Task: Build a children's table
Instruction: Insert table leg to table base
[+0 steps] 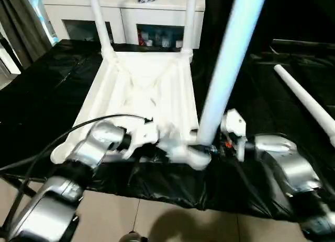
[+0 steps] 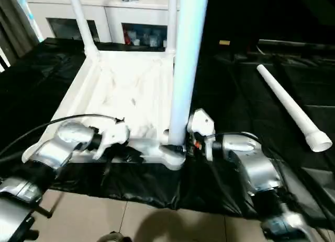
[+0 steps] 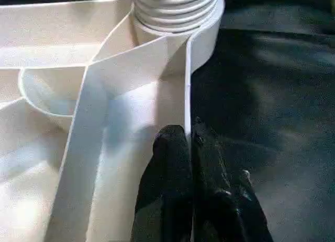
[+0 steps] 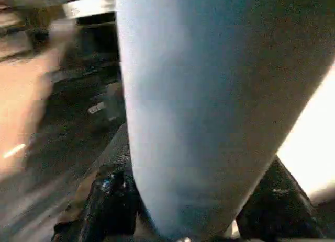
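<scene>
**Third leg seated at the near right socket while the left arm pins the rim**

As you look through the head camera, the white plastic rectangular tabletop (image 2: 125, 95) lies ribbed underside up on the black-covered work table (image 2: 31, 80), so its corner sockets face upward. Two white tubular legs (image 2: 79, 22) already stand in the far corners. Your right gripper (image 2: 189, 140) holds a third long white tubular leg (image 2: 184, 69) upright in the near right socket (image 2: 172, 156), probably for seating. A fourth white leg (image 2: 290, 108) lies loose, well apart to the right. The standing legs are cut off at the upper edge, and the forearms cover the near rim.

From the left wrist, you see the left gripper (image 3: 189, 148) with its black fingers (image 3: 170, 158) pinched on the thin upright rim wall (image 3: 187, 95), apparently steadying the top. A threaded leg base (image 3: 175, 7) sits in the socket beyond; its shaft is cut off.

From the right wrist, the pale leg (image 4: 209, 106) passes between the two black fingers (image 4: 112, 200), clamped near its base. The socket joint is hidden, so you cannot judge how deep it sits.
</scene>
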{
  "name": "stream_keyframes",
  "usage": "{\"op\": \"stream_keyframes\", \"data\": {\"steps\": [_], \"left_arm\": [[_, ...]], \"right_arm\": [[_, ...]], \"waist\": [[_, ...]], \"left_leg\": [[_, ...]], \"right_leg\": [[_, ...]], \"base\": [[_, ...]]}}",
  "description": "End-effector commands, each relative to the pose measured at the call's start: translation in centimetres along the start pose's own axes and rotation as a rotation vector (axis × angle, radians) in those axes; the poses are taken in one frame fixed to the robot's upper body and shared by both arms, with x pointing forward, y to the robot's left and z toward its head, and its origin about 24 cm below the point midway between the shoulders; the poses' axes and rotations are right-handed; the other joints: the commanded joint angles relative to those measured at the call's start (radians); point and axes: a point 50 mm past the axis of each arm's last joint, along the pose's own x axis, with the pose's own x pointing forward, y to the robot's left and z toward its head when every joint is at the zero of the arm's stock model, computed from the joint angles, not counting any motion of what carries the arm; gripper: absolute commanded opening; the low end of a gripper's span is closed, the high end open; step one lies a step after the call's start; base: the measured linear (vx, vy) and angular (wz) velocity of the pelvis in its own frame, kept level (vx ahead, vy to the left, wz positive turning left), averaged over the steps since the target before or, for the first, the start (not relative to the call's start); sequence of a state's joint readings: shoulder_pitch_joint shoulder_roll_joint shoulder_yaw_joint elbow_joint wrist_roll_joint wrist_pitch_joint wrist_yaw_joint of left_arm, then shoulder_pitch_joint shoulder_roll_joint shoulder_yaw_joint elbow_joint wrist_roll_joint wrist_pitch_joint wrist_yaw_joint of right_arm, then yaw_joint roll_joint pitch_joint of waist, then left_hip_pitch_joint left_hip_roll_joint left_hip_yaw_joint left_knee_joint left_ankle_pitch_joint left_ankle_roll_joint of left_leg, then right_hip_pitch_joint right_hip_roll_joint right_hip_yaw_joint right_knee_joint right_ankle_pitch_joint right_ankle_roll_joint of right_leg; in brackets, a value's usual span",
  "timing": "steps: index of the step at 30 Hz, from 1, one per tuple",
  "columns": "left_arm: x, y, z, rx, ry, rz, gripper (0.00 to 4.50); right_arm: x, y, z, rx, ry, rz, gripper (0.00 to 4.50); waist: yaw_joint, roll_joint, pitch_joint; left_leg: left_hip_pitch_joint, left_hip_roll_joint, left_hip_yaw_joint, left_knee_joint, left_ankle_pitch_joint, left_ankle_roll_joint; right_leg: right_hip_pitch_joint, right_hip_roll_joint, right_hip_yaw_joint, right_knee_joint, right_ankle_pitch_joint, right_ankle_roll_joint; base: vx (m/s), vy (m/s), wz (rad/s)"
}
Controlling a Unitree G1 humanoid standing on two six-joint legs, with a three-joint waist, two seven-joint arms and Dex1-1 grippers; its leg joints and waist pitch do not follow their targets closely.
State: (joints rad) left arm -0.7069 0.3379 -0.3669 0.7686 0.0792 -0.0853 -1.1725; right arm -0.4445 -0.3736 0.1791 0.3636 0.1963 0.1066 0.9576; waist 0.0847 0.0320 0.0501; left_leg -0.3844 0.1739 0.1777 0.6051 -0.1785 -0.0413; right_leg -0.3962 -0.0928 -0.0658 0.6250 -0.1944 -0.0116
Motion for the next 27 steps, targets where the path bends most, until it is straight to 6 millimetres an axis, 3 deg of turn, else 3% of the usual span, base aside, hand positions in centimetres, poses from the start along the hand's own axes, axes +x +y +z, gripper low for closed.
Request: {"op": "stream_keyframes", "data": {"steps": [1, 2, 4, 6, 7, 9, 12, 14, 16, 18, 22, 27], "left_arm": [[-0.4, 1.8, 3.2, 0.060, -0.095, 0.117, 0.00], [-0.2, 2.3, 4.1, 0.038, -0.117, 0.184, 0.00], [-0.1, 2.5, 4.4, 0.034, -0.121, 0.208, 0.00], [0.3, 2.6, 5.0, 0.018, -0.130, 0.250, 0.00], [0.7, 2.5, 5.4, 0.012, -0.136, 0.271, 0.00], [2.6, 1.9, 7.2, -0.012, -0.185, 0.353, 0.00], [4.2, 0.9, 8.2, -0.011, -0.225, 0.362, 0.00], [4.6, 0.5, 8.1, -0.002, -0.219, 0.352, 0.00], [4.8, 0.4, 8.0, -0.002, -0.214, 0.351, 0.00], [4.9, 0.1, 7.7, -0.004, -0.197, 0.347, 0.00], [4.7, -0.1, 7.3, -0.006, -0.174, 0.347, 0.00], [4.6, -0.1, 7.0, 0.003, -0.164, 0.340, 0.00]], "right_arm": [[0.2, 0.1, -2.6, 0.058, 0.115, -0.070, 1.89], [0.6, -1.1, -2.7, 0.116, 0.136, -0.195, 1.89], [0.8, -1.4, -2.8, 0.131, 0.145, -0.225, 1.89], [1.2, -1.7, -3.0, 0.142, 0.161, -0.270, 1.89], [1.4, -1.9, -3.2, 0.158, 0.176, -0.300, 1.89], [2.2, -2.7, -3.5, 0.229, 0.183, -0.413, 1.89], [2.6, -3.0, -3.4, 0.257, 0.175, -0.468, 1.89], [2.8, -3.0, -3.3, 0.261, 0.169, -0.471, 1.89], [2.9, -3.0, -3.3, 0.266, 0.165, -0.473, 1.89], [3.3, -2.9, -3.2, 0.274, 0.156, -0.477, 1.89], [3.7, -2.9, -3.0, 0.280, 0.140, -0.478, 1.89], [3.9, -2.9, -2.6, 0.286, 0.110, -0.475, 1.89]], "waist": [[-0.006, -0.010, -0.062], [-0.014, -0.008, -0.060], [-0.023, -0.010, -0.065], [-0.029, -0.010, -0.066], [-0.030, -0.003, -0.070], [-0.037, -0.005, -0.071], [-0.036, -0.011, -0.076], [-0.040, -0.010, -0.080], [-0.041, -0.011, -0.078], [-0.042, -0.010, -0.074], [-0.048, -0.007, -0.068], [-0.050, -0.007, -0.069]], "left_leg": [[0.020, 0.051, -0.021, -0.082, -0.281, -0.008], [0.016, 0.050, -0.022, -0.084, -0.276, -0.010], [0.011, 0.048, -0.024, -0.081, -0.262, -0.006], [0.007, 0.047, -0.021, -0.078, -0.234, 0.012], [0.008, 0.047, -0.021, -0.074, -0.206, 0.020], [0.008, 0.049, -0.020, -0.072, -0.172, 0.034], [0.005, 0.046, -0.016, -0.064, -0.120, 0.071], [0.003, 0.045, -0.016, -0.060, -0.071, 0.114], [0.006, 0.044, -0.013, -0.060, -0.093, 0.128], [0.006, 0.048, -0.014, -0.064, -0.125, 0.120], [0.012, 0.050, -0.016, -0.071, -0.198, 0.075], [0.011, 0.049, -0.016, -0.072, -0.195, 0.062]], "right_leg": [[0.046, -0.068, 0.044, -0.090, -0.303, -0.205], [0.045, -0.064, 0.044, -0.091, -0.303, -0.199], [0.048, -0.062, 0.041, -0.089, -0.271, -0.201], [0.050, -0.061, 0.042, -0.085, -0.214, -0.215], [0.051, -0.062, 0.042, -0.079, -0.164, -0.232], [0.051, -0.059, 0.041, -0.075, -0.095, -0.257], [0.057, -0.056, 0.039, -0.070, -0.023, -0.280], [0.059, -0.054, 0.037, -0.063, 0.066, -0.294], [0.057, -0.055, 0.037, -0.068, 0.045, -0.295], [0.056, -0.056, 0.036, -0.074, -0.012, -0.289], [0.052, -0.056, 0.037, -0.084, -0.128, -0.266], [0.052, -0.055, 0.039, -0.082, -0.100, -0.264]], "base": [[0.000, 0.000, 0.00], [0.000, 0.000, 0.00], [0.000, 0.000, 0.00], [0.000, 0.000, 0.00], [0.000, 0.000, 0.00], [0.000, 0.000, 0.00], [0.000, 0.000, 0.00], [0.000, 0.000, 0.00], [0.000, 0.000, 0.00], [0.000, 0.000, 0.00], [0.000, 0.000, 0.00], [0.000, 0.000, 0.00]]}}
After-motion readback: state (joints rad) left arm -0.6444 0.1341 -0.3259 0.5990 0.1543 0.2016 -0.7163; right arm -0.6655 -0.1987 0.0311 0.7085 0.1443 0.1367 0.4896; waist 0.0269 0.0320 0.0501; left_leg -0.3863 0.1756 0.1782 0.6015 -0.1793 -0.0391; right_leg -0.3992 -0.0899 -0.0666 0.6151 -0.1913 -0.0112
